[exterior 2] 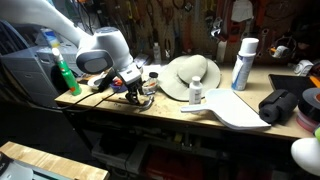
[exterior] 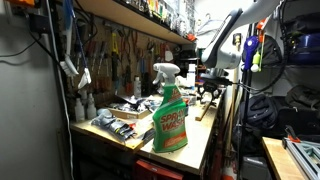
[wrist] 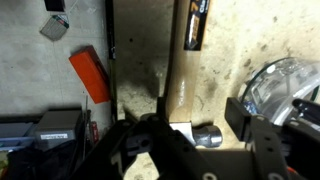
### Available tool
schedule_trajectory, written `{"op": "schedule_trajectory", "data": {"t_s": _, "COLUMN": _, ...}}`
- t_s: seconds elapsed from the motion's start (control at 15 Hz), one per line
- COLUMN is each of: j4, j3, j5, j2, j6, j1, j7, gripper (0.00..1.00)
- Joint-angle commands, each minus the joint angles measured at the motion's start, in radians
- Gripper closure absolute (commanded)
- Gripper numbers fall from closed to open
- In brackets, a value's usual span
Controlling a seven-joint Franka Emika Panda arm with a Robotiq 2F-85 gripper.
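Note:
My gripper (wrist: 200, 132) is open and hangs low over the wooden workbench (wrist: 215, 75). Between its two fingers lies the metal head of a hammer (wrist: 206, 135), whose wooden handle (wrist: 184, 75) runs away from me across the bench. I cannot tell whether the fingers touch the head. In both exterior views the gripper (exterior: 207, 90) (exterior 2: 135, 90) points down at the bench, with the wooden handle (exterior: 207, 110) below it. A clear round jar stands just beside the right finger.
A green spray bottle (exterior: 170, 115) (exterior 2: 65, 75) stands at one end of the bench. A white hat (exterior 2: 190, 72), a small white bottle (exterior 2: 196, 92), a spray can (exterior 2: 243, 62), a white dustpan (exterior 2: 240, 110) and a black bundle (exterior 2: 280, 105) lie further along. An orange block (wrist: 90, 75) lies on the floor.

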State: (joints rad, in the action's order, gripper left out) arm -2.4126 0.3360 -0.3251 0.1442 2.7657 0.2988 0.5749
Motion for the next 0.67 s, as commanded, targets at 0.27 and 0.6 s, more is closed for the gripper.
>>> {"op": "schedule_trajectory", "data": {"t_s": 0.27, "j4": -0.062, "j3": 0.071, "j5": 0.238, "j2": 0.04, "j6": 0.132, "j1": -0.062, "j7": 0.164, "gripper": 0.38}}
{"op": "schedule_trajectory", "data": {"t_s": 0.6, "j4": -0.029, "j3": 0.138, "j5": 0.463, "j2": 0.048, "j6": 0.049, "j1": -0.137, "j7": 0.281, "gripper": 0.46}}
